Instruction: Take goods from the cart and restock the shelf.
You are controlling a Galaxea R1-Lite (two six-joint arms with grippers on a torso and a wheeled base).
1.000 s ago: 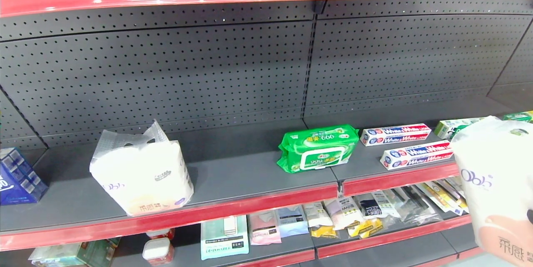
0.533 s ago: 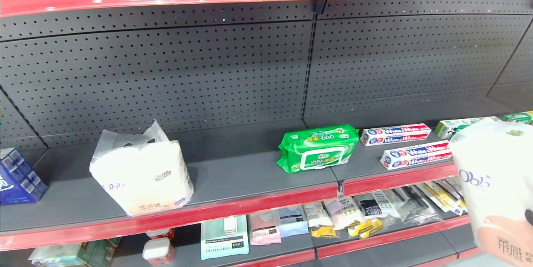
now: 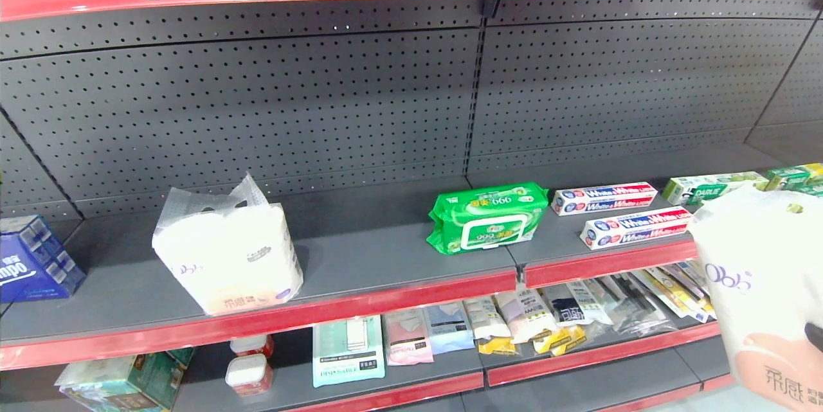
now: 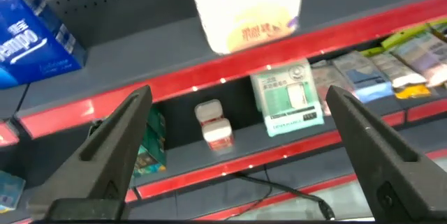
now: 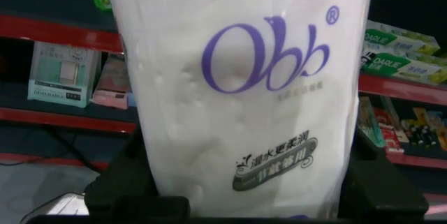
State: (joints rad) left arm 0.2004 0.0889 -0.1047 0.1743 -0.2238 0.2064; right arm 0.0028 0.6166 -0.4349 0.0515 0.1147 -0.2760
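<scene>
Right gripper carrying tissues, wipes pack as reference.
My right gripper [image 5: 244, 189] is clamped on a white tissue pack [image 3: 759, 290], nearer me and right of the green wipes pack [image 3: 488, 218]. My left gripper [image 4: 237, 98] gapes empty, nearer me and left of the wipes. On the shelf [image 3: 360, 270], a second tissue pack [image 3: 228, 258] stands well left of the wipes, and toothpaste boxes [image 3: 636, 227] lie just to their right.

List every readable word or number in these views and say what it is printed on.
"Obb": tissue pack in the right wrist view
"White & White": both toothpaste boxes
"DARLIE": green box beside them
"DISPOSABLE": teal pack
"999", upside down: green wipes pack
"mpo", cut off: blue box
"湿水更柔润": tissue pack in the right wrist view
"柔感": both tissue packs
Most other print is too small or blurred.
</scene>
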